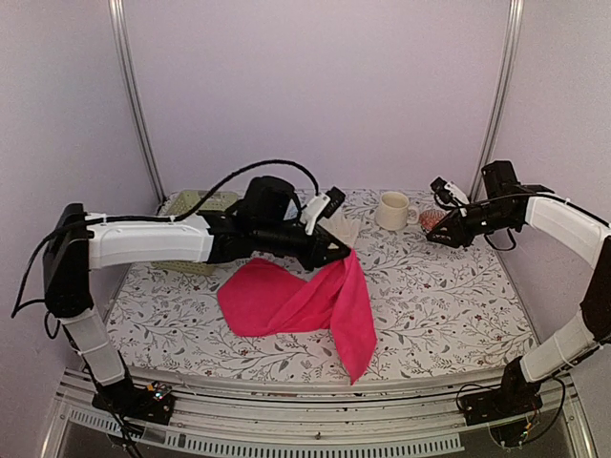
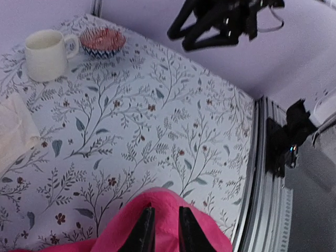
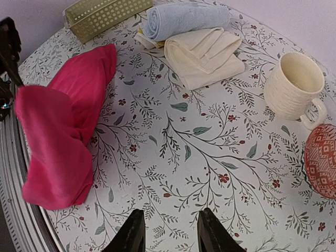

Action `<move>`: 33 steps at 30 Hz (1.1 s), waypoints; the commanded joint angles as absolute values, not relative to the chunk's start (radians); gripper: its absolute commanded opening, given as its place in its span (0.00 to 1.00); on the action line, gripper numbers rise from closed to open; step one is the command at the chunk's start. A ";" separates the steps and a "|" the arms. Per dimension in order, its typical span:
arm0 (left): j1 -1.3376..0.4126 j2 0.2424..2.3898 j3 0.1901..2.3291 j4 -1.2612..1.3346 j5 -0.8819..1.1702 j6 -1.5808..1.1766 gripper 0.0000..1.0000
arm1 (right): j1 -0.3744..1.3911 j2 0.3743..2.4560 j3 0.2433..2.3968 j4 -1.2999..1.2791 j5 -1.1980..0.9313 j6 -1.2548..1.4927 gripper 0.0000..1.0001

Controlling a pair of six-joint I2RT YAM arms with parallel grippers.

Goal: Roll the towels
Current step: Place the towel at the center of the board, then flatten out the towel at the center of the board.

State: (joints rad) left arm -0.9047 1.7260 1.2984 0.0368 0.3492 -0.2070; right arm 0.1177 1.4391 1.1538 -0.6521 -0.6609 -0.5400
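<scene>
The left gripper [image 2: 165, 214] is pinching the pink towel [image 1: 286, 301] between nearly closed jaws, holding one end up (the rest is trailing across the bench [image 1: 430, 296]). The right gripper [image 3: 171, 212] is hovering half-open, empty, near the mug [image 3: 294, 84]. The cream towel [image 3: 202, 55] and the blue towel [image 3: 184, 18] are lying beside the basket [image 3: 100, 16].
</scene>
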 commanded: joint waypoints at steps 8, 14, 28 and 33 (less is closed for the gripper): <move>-0.870 1.684 1.297 -0.290 0.189 -0.174 0.44 | 0.373 1.342 1.064 -0.849 -0.630 -0.713 0.34; -0.798 1.605 1.123 -0.334 0.137 -0.268 0.44 | 0.667 1.366 1.005 -0.880 -0.603 -0.781 0.33; -0.701 1.484 0.939 -0.286 0.078 -0.428 0.44 | 1.090 1.580 0.914 -0.610 -0.347 -0.737 0.35; -0.700 1.478 0.927 -0.286 0.088 -0.445 0.44 | 1.122 1.644 0.905 -0.547 -0.316 -0.716 0.36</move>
State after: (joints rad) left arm -0.7105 1.4967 0.9493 -0.2981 0.0883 -0.4152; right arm 1.1019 1.6028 0.9150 -0.6346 -0.3759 -0.7437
